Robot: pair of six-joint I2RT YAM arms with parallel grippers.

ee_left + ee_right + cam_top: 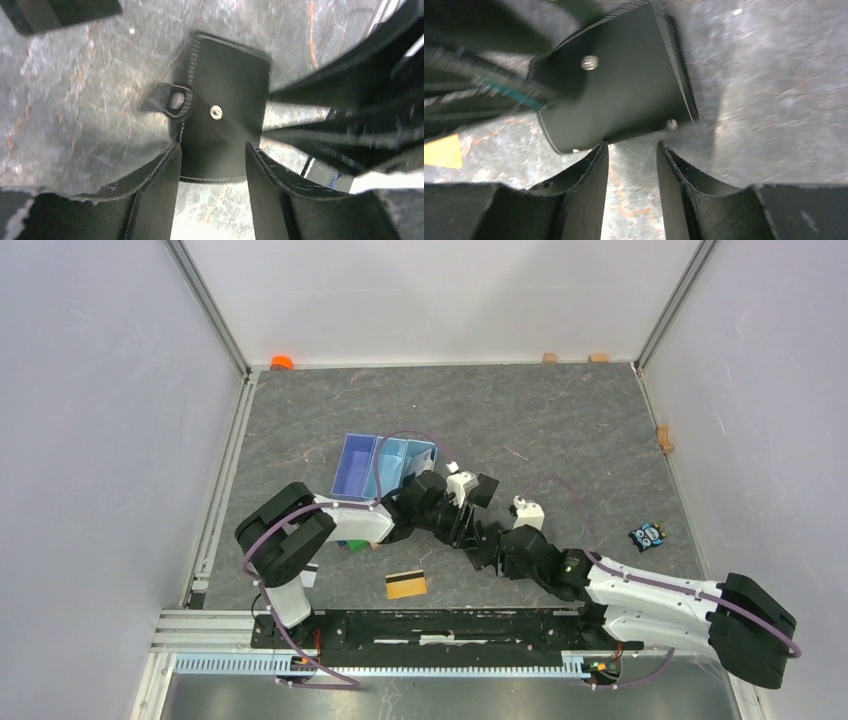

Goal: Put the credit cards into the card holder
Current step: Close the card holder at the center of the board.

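The card holder (227,112) is a black folded wallet with its snap tab (177,100) sticking out to one side. It sits mid-table where the two arms meet, apparently tipped up off the grey table (560,430). The left gripper (212,150) is partly open over its near end, with neither finger pressed against its sides. The right gripper (631,147) is released, its tips at the wallet's edge with only table between them. A gold credit card (406,584) lies near the front edge, and the light blue tray (360,465) stands behind.

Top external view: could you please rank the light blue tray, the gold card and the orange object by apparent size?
Largest: light blue tray.
Then: gold card.
Smallest: orange object, though it lies farthest back.
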